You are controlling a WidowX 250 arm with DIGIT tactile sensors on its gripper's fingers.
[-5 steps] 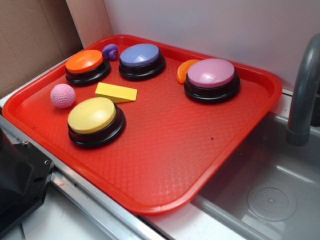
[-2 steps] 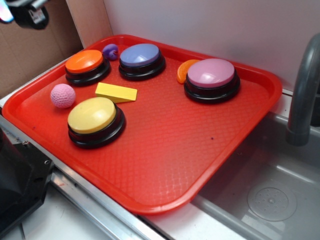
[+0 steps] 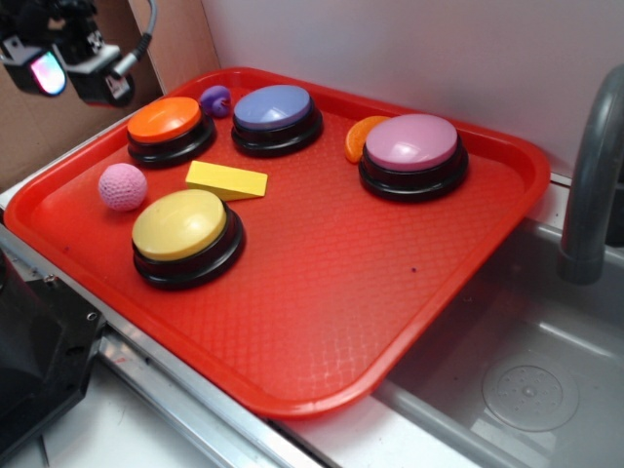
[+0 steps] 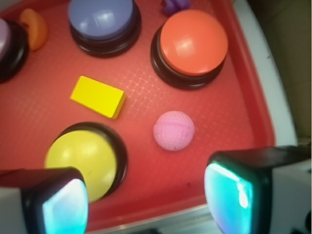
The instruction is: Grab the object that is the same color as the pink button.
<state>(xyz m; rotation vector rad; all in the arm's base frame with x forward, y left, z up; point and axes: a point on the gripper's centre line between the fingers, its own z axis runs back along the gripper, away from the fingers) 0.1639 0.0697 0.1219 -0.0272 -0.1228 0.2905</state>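
Note:
The small pink knitted ball (image 3: 123, 186) lies on the red tray (image 3: 322, 292) at its left side, between the orange and yellow buttons. It also shows in the wrist view (image 4: 174, 130). The pink button (image 3: 412, 144) stands at the tray's back right; only its edge (image 4: 4, 36) shows in the wrist view. My gripper (image 3: 68, 68) hangs high at the top left, above and behind the ball. In the wrist view my gripper (image 4: 146, 200) is open and empty, with wide-set jaws above the tray's near edge.
On the tray stand an orange button (image 3: 164, 119), a blue-purple button (image 3: 274, 107) and a yellow button (image 3: 180, 224). A yellow block (image 3: 226, 179), a purple toy (image 3: 215, 99) and an orange slice (image 3: 357, 136) lie there too. A grey sink (image 3: 526, 380) and faucet (image 3: 593, 175) are at the right.
My gripper has come into view at the top left and moved down and right toward the tray. Nothing on the tray has moved.

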